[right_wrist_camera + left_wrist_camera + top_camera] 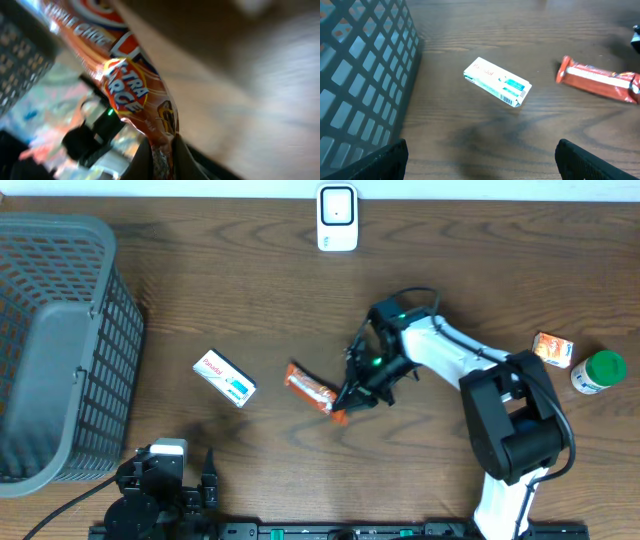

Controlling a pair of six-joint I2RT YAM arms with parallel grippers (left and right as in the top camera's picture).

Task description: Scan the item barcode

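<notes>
Shop-checkout setup: barcode scanner (337, 218), mesh basket (118, 350), wooden table (250, 290).

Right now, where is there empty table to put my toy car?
Bare wood lies between the basket and the scanner, and in front, between the white box and the right arm's base. It is crowded at the middle, where the right tool grips the snack bar.

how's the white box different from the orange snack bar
The white box is a stiff carton with teal print; the orange snack bar is a glossy soft wrapper. The box lies free; the bar is pinched at one end by the right gripper. A barcode shows on the box's side; none shows on the bar. Both are small packaged items.
</notes>
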